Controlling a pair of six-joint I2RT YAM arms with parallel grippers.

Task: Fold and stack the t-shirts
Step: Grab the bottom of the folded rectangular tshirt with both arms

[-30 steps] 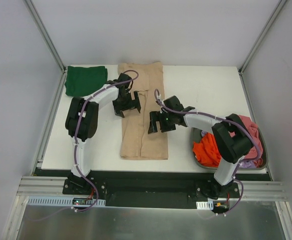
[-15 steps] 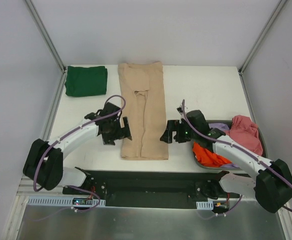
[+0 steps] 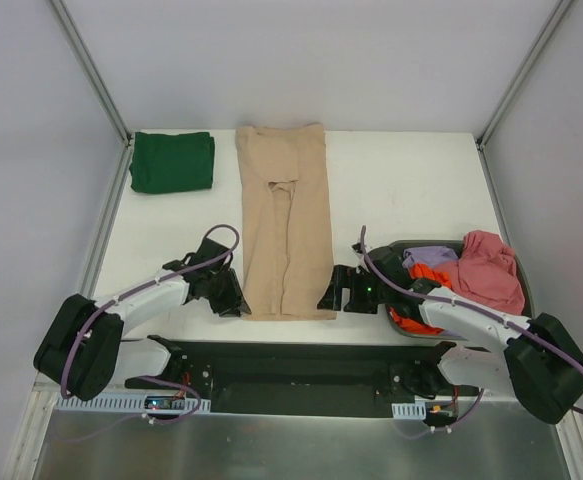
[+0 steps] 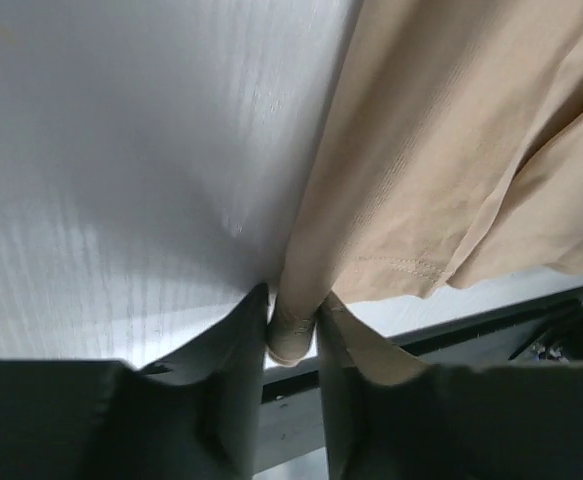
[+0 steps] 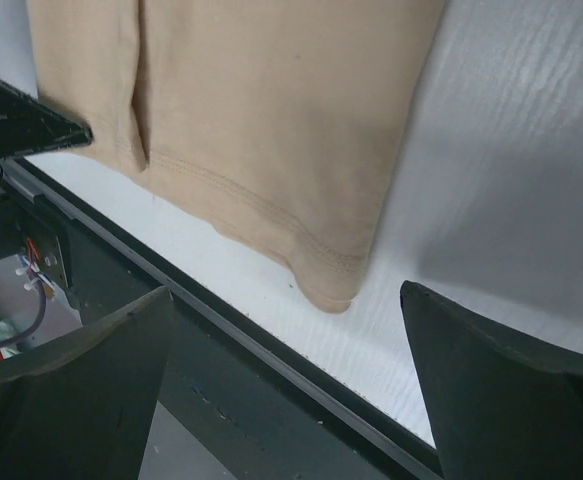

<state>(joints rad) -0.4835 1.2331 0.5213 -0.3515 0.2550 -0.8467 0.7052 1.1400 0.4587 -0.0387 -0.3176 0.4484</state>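
corner of beige shirt (image 3: pixel 283 230) nipped in left pincer (image 4: pixel 293 322); right pincer (image 5: pixel 286 292) agape

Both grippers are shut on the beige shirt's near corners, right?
Not quite. Only the left gripper is shut on the beige shirt, at its near corner. The right wrist view shows the right gripper open, with its corner ungripped.

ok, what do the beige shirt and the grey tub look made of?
Beige shirt: matte, soft knit cloth, probably cotton jersey; it shows a twin-stitched hem and limp folds. Tub: smooth grey, likely moulded plastic, though the top view leaves that open.
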